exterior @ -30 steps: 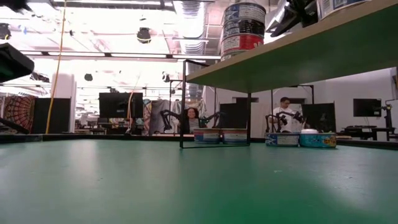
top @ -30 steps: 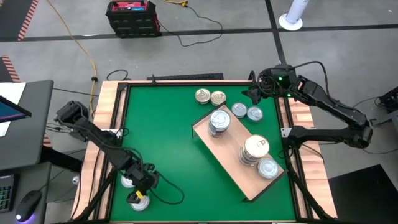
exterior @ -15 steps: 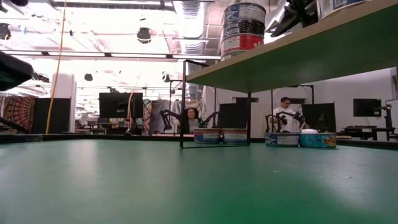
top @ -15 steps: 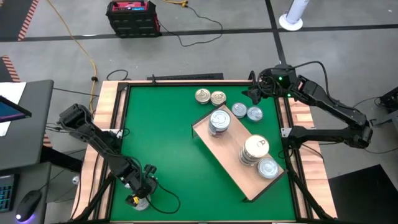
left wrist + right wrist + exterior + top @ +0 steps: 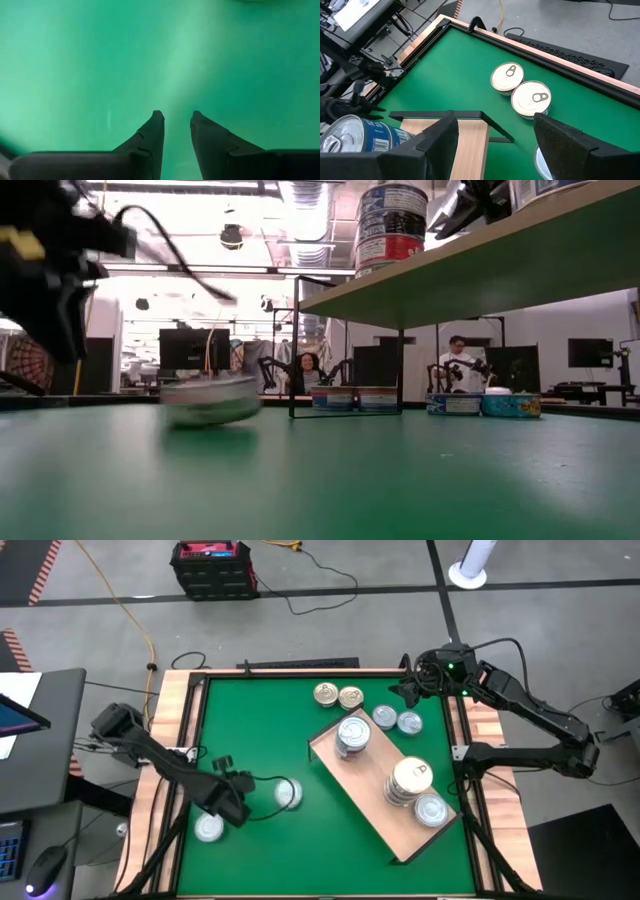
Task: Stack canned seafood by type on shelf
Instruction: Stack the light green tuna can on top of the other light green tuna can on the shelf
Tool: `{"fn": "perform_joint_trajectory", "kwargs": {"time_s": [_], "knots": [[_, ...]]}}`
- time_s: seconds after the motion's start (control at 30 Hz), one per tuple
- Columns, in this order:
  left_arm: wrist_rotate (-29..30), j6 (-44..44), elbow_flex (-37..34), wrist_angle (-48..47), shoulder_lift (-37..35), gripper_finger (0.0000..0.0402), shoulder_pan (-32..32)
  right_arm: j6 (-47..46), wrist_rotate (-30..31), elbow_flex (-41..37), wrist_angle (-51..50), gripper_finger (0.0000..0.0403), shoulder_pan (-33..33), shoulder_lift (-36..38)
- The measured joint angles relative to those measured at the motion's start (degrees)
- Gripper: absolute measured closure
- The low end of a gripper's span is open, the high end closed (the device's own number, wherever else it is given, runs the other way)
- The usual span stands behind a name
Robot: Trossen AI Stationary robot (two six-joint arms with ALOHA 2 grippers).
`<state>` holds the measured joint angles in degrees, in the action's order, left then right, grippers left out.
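Note:
My left gripper (image 5: 237, 802) (image 5: 176, 117) hangs over the green mat near the left side, its fingers a little apart with only mat between them. One tin (image 5: 288, 793) (image 5: 210, 400) lies flat on the mat just to its right, another (image 5: 208, 828) just to its near-left. The light-wood shelf (image 5: 372, 802) lies slantwise at the right and carries two stacks of tins (image 5: 352, 735) (image 5: 411, 780) and a single tin (image 5: 430, 810). Several tins (image 5: 350, 697) (image 5: 507, 76) rest on the mat at the far side. Above them my right gripper (image 5: 405, 690) (image 5: 495, 135) waits open.
A raised wood-slat rim (image 5: 178, 740) borders the mat. A black cable (image 5: 270, 783) loops beside my left gripper. A tin lies on the mat (image 5: 260, 730) between the left arm and the shelf. In the low view, people sit at desks far behind the table.
My left gripper has swung from the near-left corner toward the table's far edge and middle, turning as it went. The tin that was under it at the near edge now lies farther in on the mat, to the gripper's right, blurred in the low view.

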<state>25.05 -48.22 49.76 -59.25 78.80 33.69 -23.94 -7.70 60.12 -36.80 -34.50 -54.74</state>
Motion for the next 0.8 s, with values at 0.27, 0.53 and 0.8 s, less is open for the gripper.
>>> {"fn": "perform_joint_trajectory", "kwargs": {"time_s": [0.27,0.53,0.8], "knots": [[1.7,0.5,-0.1,10.5,-14.6,0.0352,-5.2,0.0,-0.1,0.0,0.0,0.0121,0.0,0.0],[4.0,3.7,-0.3,26.0,-8.4,0.031,-17.2,-0.2,-0.1,0.0,0.2,0.0121,0.0,0.0],[-11.6,-0.1,-0.4,32.1,5.0,0.0286,-33.3,-1.1,-0.1,0.0,1.7,0.0121,0.0,0.0]]}}
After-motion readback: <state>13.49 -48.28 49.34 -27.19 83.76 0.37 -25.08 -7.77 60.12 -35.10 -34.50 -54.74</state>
